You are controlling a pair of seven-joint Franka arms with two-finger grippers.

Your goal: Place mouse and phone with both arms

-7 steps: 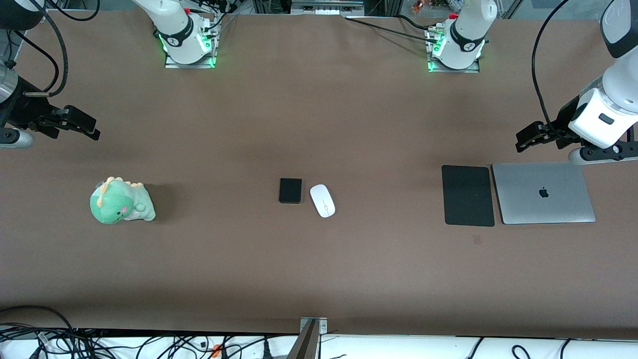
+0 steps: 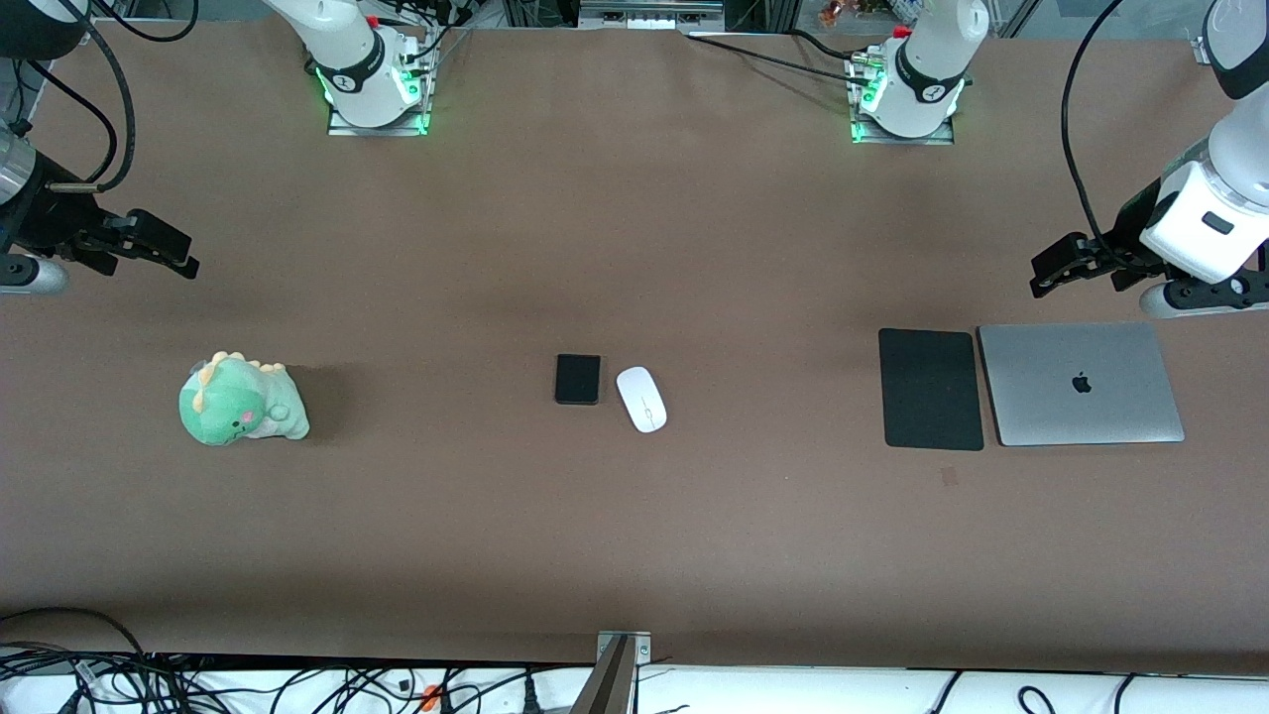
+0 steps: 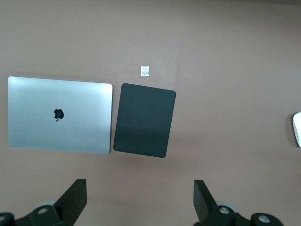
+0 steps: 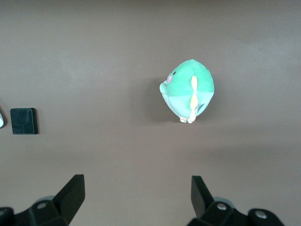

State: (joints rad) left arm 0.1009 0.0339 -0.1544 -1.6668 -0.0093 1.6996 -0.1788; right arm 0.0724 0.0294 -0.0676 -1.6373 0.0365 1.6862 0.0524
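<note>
Item one, the mouse (image 2: 641, 399): white, oval, lying flat near the middle of the counter (image 2: 634, 555), its long axis tilted slightly off the line running from the bases to the front camera. Item two, the phone (image 2: 578, 379): small, black, flat, just beside the mouse on the side toward the right arm's end, not touching it, long axis running base-to-camera. Item three, my left hand (image 2: 1059, 269): fingers spread wide, nothing between them, up in the air over bare counter next to the mouse pad (image 2: 930, 389) and the closed laptop (image 2: 1081, 385). Item four, my right hand (image 2: 159, 245): fingers likewise wide apart and empty, hanging over bare counter at the right arm's end, with the green plush dinosaur (image 2: 241, 400) below it in the wrist view. Governing relation: both items lie toward the counter's centre from either hand; I judge the mouse the left hand's natural pick, being on its side of the pair, and the phone the right hand's. Neither grasp is begun.
</note>
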